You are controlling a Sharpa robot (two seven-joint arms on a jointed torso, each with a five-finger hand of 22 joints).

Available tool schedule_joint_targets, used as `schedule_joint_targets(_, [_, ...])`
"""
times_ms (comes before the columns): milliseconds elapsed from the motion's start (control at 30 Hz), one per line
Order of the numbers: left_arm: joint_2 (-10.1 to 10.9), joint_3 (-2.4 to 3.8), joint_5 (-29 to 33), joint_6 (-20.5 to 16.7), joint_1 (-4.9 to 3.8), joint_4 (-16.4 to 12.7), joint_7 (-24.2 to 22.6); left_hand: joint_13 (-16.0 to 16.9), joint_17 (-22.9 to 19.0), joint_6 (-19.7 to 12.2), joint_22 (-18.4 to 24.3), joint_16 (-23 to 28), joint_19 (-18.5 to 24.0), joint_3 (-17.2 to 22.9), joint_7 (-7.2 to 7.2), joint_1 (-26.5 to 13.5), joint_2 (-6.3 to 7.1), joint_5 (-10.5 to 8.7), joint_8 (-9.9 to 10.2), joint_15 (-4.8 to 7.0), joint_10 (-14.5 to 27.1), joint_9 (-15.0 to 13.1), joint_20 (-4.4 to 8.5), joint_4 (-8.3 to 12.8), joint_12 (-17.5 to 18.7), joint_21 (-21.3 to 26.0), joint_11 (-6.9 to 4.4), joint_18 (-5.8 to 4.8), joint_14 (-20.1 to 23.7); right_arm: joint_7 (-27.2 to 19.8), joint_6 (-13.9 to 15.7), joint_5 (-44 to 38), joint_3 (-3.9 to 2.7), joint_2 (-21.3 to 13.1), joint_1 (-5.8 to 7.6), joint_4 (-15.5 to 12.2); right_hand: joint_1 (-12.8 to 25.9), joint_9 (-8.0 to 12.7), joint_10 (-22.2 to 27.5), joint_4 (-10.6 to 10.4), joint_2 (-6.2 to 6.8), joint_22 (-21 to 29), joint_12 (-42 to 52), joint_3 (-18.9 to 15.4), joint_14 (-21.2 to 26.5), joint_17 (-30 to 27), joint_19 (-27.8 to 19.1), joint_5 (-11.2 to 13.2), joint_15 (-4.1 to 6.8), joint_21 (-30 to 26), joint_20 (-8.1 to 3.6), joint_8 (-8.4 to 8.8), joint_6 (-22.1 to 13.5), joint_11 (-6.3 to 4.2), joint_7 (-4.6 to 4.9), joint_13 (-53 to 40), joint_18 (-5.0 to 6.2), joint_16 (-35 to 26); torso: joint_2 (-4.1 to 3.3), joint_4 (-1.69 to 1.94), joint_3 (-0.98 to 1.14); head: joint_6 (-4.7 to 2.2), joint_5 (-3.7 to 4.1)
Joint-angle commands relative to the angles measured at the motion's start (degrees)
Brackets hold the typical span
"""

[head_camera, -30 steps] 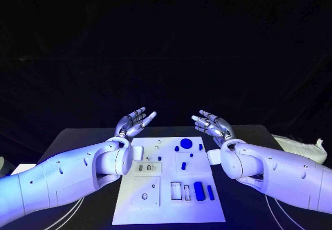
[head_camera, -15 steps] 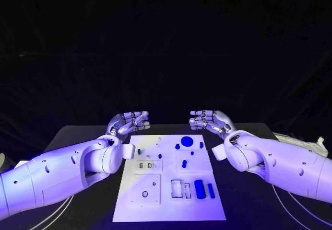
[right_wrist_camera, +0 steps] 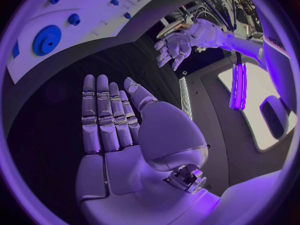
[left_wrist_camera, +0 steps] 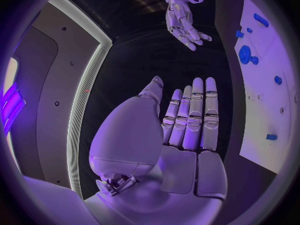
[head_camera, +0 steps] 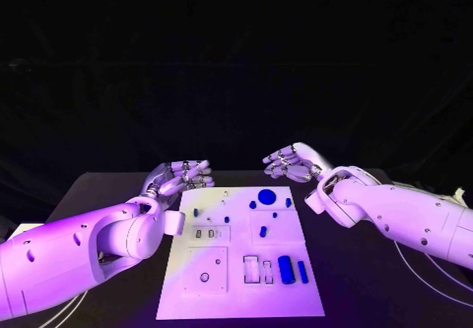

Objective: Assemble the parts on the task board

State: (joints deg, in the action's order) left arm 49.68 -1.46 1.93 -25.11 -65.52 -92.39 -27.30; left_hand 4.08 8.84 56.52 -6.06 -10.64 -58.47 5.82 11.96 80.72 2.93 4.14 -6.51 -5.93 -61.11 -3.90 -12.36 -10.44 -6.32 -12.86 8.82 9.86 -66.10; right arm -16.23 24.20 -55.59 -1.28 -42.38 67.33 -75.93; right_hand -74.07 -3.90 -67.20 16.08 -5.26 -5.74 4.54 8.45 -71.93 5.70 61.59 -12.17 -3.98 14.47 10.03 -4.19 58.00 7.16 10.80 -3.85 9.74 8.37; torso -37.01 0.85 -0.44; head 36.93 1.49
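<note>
The task board [head_camera: 240, 273] lies in the lower middle of the frame, blue parts [head_camera: 266, 197] on it untouched. Both hands, the right one now tipped toward palm-down, are above its far end — left hand [head_camera: 180, 177] and right hand [head_camera: 289, 162] look empty, fingers apart — probably preparing to reach.

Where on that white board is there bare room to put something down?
The task board has bare room along its near edge, below the long blue bar, and in its near left corner. The far half is crowded: the round blue disc and small blue pieces sit close together.
</note>
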Motion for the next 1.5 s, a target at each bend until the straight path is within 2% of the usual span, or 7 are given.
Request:
schedule_joint_targets(33, [0.81, 0.13, 0.30, 2.51, -0.25, -1.94, -0.14, -0.04, 0.46, 0.64, 0.07, 0.11, -0.84, -0.06, 0.00, -0.23, -0.68, -0.21, 0.38, 0.08, -0.74, 0.08, 0.14, 0.49, 0.38, -0.29, 0.00, 0.72, -0.87, 7.31, -3.93, -20.47, -0.09, 0.03, 0.42, -0.67, -0.21, -0.13, -5.15, 0.13, 2.37, -2.19, -0.34, 1.19, -8.46, 2.37, 7.95, 0.75, 2.91, 5.29, -3.49, -0.10, 3.87, -2.11, -1.67, -0.15, 0.81, 2.68, -2.08, 0.73, -0.29, -0.39, 0.65])
schedule_joint_targets(200, [2.57, 0.36, 2.17, 3.00, -0.54, -5.88, 0.29, -0.03, 0.62, 0.72, 0.09, 0.12, -1.02, -0.10, -0.03, -0.28, -0.71, -0.22, 0.44, 0.14, -0.86, 0.08, 0.20, 0.55, 0.46, -0.31, -0.04, 0.72, -1.09, 14.26, -7.69, -32.24, -0.22, 0.41, 1.32, -1.48, 1.11, -0.15, -6.43, -0.88, 3.65, -3.76, -0.74, 0.65, -14.27, 5.17, 10.78, 1.97, 4.22, 8.38, -5.00, 0.08, 5.14, -3.22, -2.71, -0.21, 0.81, 6.03, -3.77, 1.21, -0.70, -1.34, 1.76])
schedule_joint_targets(300, [3.25, 0.42, 2.99, 2.91, -0.71, -7.68, 0.40, -0.06, 0.70, 0.63, 0.12, 0.23, -1.06, -0.15, 0.00, -0.33, -0.69, -0.22, 0.58, 0.12, -0.77, 0.11, 0.21, 0.61, 0.61, -0.27, 0.00, 0.69, -1.07, 16.49, -8.70, -35.76, -0.24, 0.74, 1.70, -1.85, 1.64, -0.08, -6.50, -1.49, 4.27, -4.44, -0.90, 0.58, -14.68, 7.76, 11.76, 2.89, 4.50, 9.70, -5.54, 0.36, 5.37, -3.47, -2.99, -0.20, 0.73, 8.73, -4.74, 1.37, -0.89, -1.69, 1.81])
schedule_joint_targets(600, [3.95, 0.56, 3.69, 2.79, -1.05, -10.40, 0.58, -0.18, 0.99, 0.35, 0.31, 0.78, -1.02, -0.38, 0.17, -0.58, -0.64, -0.22, 1.06, -0.05, -0.33, 0.16, 0.16, 0.84, 1.27, -0.01, 0.20, 0.61, -0.83, 20.15, -12.44, -41.45, -0.27, 1.61, 2.17, -2.60, 1.46, 0.03, -4.75, -2.37, 5.38, -5.80, -1.01, 1.50, -14.28, 13.31, 12.25, 2.91, 4.65, 12.09, -5.91, 0.54, 4.74, -3.28, -3.26, -0.02, 0.61, 13.49, -6.51, 2.04, -1.26, -1.76, 2.38])
schedule_joint_targets(967, [4.65, 0.67, 3.77, 2.62, -1.33, -11.00, 0.71, -0.21, 1.15, 0.20, 0.41, 1.02, -0.99, -0.49, 0.30, -0.69, -0.64, -0.22, 1.30, -0.13, -0.14, 0.18, 0.11, 0.96, 1.55, 0.12, 0.30, 0.59, -0.76, 20.55, -14.11, -43.24, -0.27, 2.08, 2.22, -2.65, 1.22, -0.02, -3.09, -3.27, 6.08, -7.08, -1.01, 2.78, -13.62, 17.26, 12.08, 2.82, 4.55, 14.24, -5.98, 0.48, 4.69, -3.02, -3.12, 0.08, 0.56, 16.60, -7.37, 2.19, -1.51, -1.74, 2.52])
schedule_joint_targets(1167, [4.78, 0.68, 3.78, 2.59, -1.47, -11.01, 0.85, -0.23, 1.26, 0.08, 0.47, 1.16, -0.99, -0.57, 0.45, -0.76, -0.64, -0.21, 1.47, -0.18, 0.01, 0.18, 0.08, 1.06, 1.74, 0.20, 0.41, 0.58, -0.75, 20.37, -14.30, -43.54, -0.27, 2.39, 2.22, -2.57, 1.03, -0.03, -2.60, -3.81, 6.10, -7.70, -0.98, 3.69, -13.42, 18.84, 11.85, 2.82, 4.51, 15.24, -5.95, 0.47, 4.80, -2.94, -3.04, 0.11, 0.57, 17.76, -7.69, 2.17, -1.53, -2.07, 2.45])
schedule_joint_targets(1500, [4.92, 0.69, 3.78, 2.57, -1.65, -10.95, 1.19, -0.23, 1.42, -0.08, 0.56, 1.40, -0.97, -0.67, 0.68, -0.85, -0.62, -0.21, 1.69, -0.29, 0.19, 0.18, 0.01, 1.20, 1.99, 0.32, 0.56, 0.57, -0.68, 19.57, -15.12, -43.47, -0.26, 3.32, 2.22, -1.90, 0.82, -0.04, -2.05, -5.31, 6.61, -9.62, -0.95, 6.36, -13.43, 22.99, 11.59, 3.21, 4.47, 18.38, -5.96, 0.47, 4.98, -2.88, -2.90, 0.16, 0.59, 21.67, -8.04, 2.31, -1.59, -1.85, 2.44])
